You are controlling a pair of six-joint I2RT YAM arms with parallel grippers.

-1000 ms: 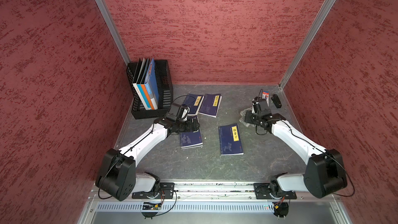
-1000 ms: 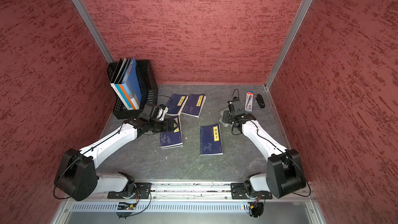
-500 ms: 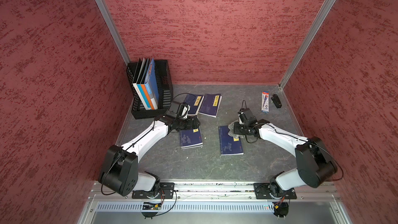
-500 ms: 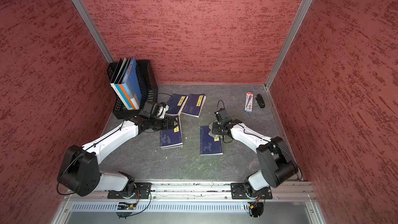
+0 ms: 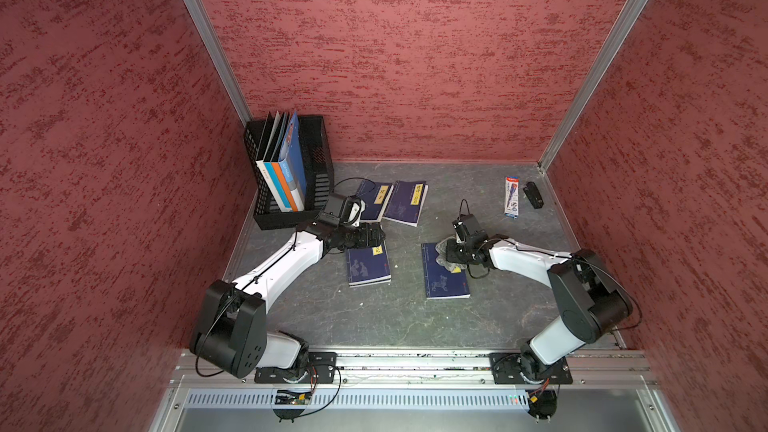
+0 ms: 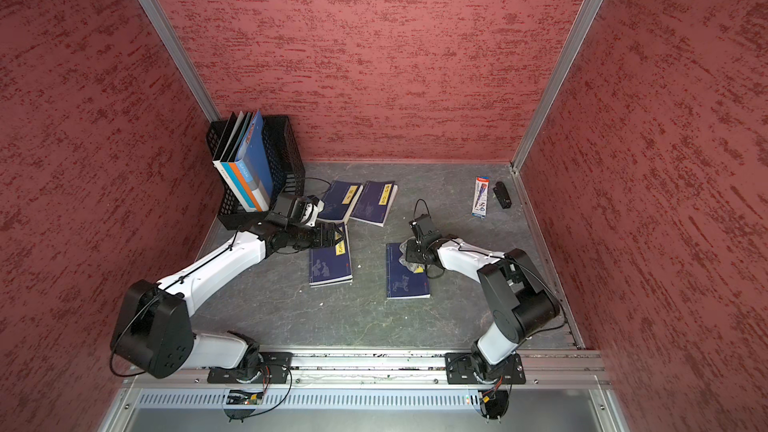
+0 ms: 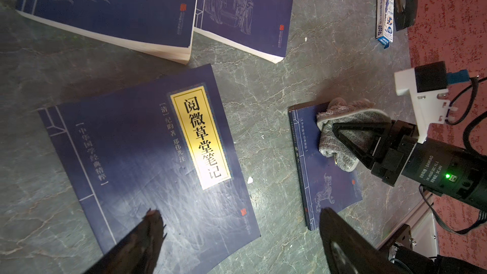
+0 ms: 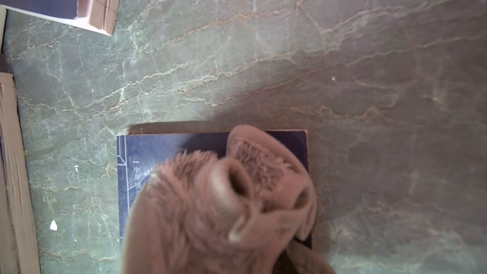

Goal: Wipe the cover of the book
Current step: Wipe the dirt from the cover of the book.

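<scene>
While R hand [image 5: 451, 253] clamps cloth [image 7: 326, 141] | book [image 5: 446, 284] under it | L hand [image 7: 238, 214] spread, empty

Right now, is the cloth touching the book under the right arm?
Touching. The left wrist view shows the cloth lying directly on the cover of the book, with no gap between them. The right wrist view shows the same overlap.

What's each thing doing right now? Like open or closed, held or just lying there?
Right gripper: shut on the cloth.
Cloth: bunched up, on the right book.
Right book: closed, flat, cloth on its far end.
Left gripper: open, empty, over the left book.
Left book: closed, flat.
Two back books: closed, flat.
Folders: standing in the basket.
Pen pack: lying flat.
</scene>
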